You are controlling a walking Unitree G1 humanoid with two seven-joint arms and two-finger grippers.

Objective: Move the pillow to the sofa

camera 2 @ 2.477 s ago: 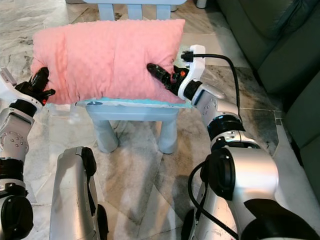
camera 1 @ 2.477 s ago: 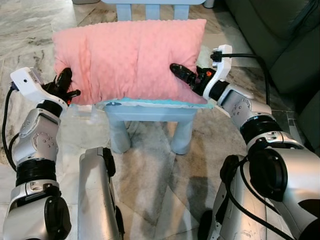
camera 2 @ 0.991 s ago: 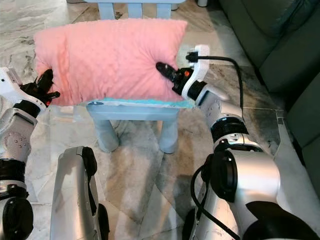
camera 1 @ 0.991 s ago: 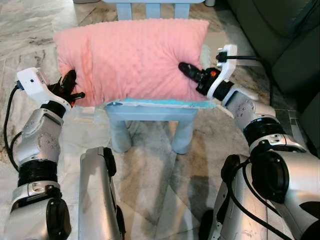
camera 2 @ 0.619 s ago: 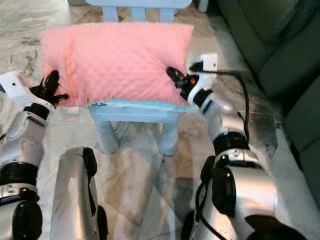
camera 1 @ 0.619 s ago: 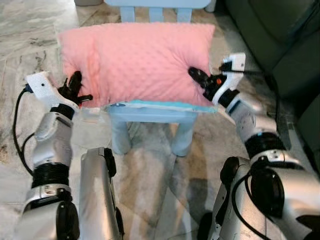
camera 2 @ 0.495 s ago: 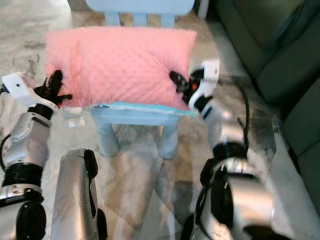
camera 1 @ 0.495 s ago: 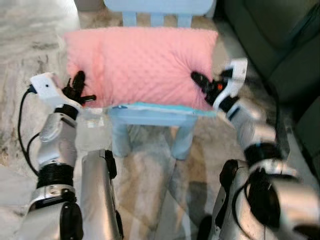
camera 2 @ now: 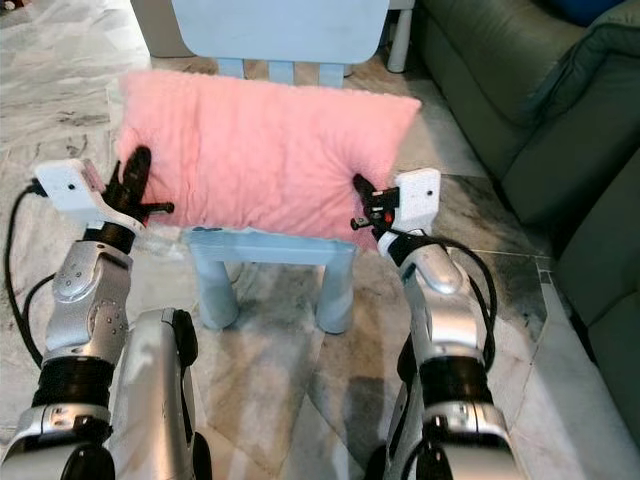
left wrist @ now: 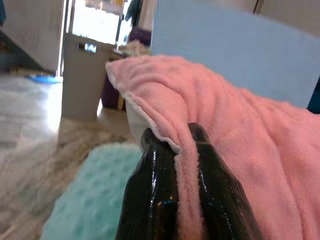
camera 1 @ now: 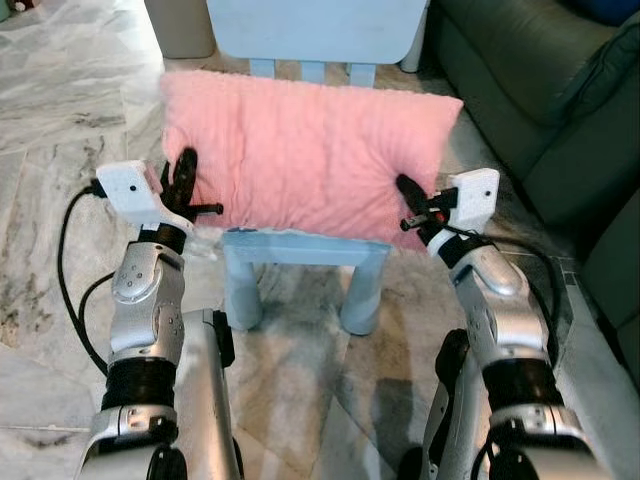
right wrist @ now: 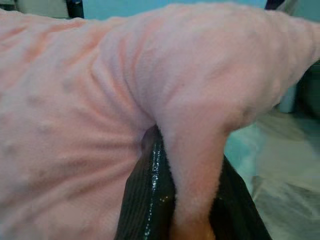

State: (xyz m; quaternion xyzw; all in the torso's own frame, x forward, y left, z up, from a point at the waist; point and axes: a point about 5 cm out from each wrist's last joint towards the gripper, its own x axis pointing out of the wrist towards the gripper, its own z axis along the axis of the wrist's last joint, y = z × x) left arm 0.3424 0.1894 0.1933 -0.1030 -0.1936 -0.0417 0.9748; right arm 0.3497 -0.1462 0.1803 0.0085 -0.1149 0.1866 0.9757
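Observation:
A big pink dimpled pillow [camera 1: 305, 155] is held over the seat of a small light-blue chair [camera 1: 300, 245], against its backrest. My left gripper [camera 1: 184, 175] is shut on the pillow's left edge, and pink fabric [left wrist: 185, 200] is pinched between its black fingers [left wrist: 152, 200]. At the lower right corner my right gripper [camera 1: 410, 195] is shut on the pillow, with a fold of fabric [right wrist: 192, 165] between its fingers. The dark green sofa [camera 1: 540, 90] stands to the right.
The chair's backrest [camera 1: 315, 25] rises behind the pillow. A grey bin [camera 1: 180, 25] stands at the back left. Marble floor [camera 1: 60, 150] lies open on the left and in front. My silver legs [camera 1: 205, 400] show below.
The camera has pulled back and tilted up, so more sofa and chair back show. Both grippers stayed shut on the pillow, whose bottom edge now looks slightly raised off the seat.

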